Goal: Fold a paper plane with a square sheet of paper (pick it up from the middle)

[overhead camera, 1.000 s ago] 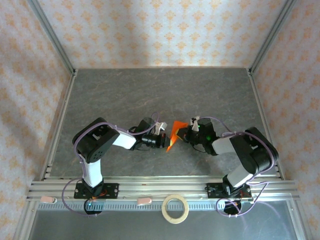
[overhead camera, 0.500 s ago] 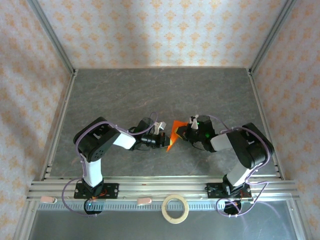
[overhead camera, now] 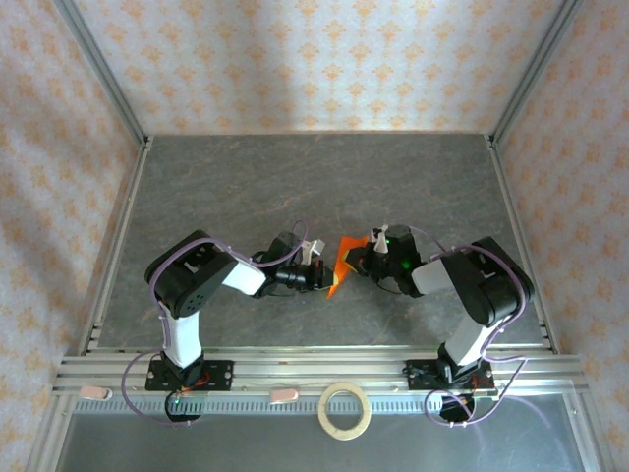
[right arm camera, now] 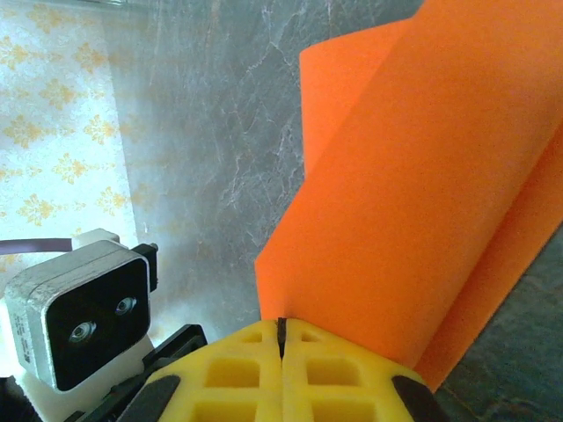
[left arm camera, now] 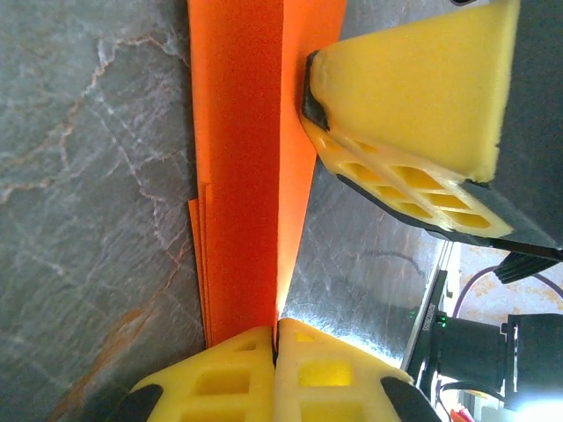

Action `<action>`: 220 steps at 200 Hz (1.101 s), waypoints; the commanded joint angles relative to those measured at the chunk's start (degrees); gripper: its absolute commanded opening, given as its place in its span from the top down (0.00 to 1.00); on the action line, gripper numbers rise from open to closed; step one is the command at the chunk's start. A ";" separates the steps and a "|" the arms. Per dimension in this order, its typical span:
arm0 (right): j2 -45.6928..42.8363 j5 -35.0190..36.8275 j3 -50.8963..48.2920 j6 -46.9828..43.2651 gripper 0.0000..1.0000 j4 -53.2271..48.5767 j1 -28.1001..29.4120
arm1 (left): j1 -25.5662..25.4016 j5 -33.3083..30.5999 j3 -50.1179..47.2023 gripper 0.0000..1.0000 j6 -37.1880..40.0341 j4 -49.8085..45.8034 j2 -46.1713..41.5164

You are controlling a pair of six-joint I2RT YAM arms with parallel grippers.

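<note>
Entry: the paper plane [overhead camera: 339, 265] is sitting at the middle of the table [overhead camera: 295, 177], a little toward the near edge, stretched between the two grippers. From overhead it is reading as a small bright orange pointed shape, its tip aiming near-left. I cannot tell whether it is touching the tabletop.

The left gripper [overhead camera: 319, 277] is coming at it from the left. On the left wrist camera its yellow fingers are showing pressed together [left arm camera: 275, 343] with the near edge of the folded orange layers [left arm camera: 246, 176] clamped between them. Several stacked paper edges are showing along the left side of the fold.

The right gripper [overhead camera: 359, 264] is meeting it from the right. On the right wrist camera I am seeing its jaws closed [right arm camera: 281, 338] on the orange sheet [right arm camera: 422, 176], which is fanning up and away from the tips. The same gripper's yellow fingers [left arm camera: 413, 97] are showing on the left wrist camera, pressed against the paper's far edge.

The left arm's wrist camera [right arm camera: 79, 330] is facing me in the right wrist view.

A pale tape ring [overhead camera: 345, 410] is lying on the near rail, well apart from the paper.
</note>
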 commanded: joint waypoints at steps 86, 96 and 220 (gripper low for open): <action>2.74 2.55 2.85 -2.92 1.00 -4.95 -0.50 | -0.26 -4.64 0.27 1.00 1.64 -5.30 3.46; 2.77 3.11 2.95 -3.40 1.00 -5.87 -0.53 | -0.17 -4.59 0.41 1.00 1.95 -5.69 3.48; 5.89 8.32 5.89 -8.70 1.00 -19.01 -0.10 | -0.27 -5.01 0.47 0.86 4.93 -8.58 -1.52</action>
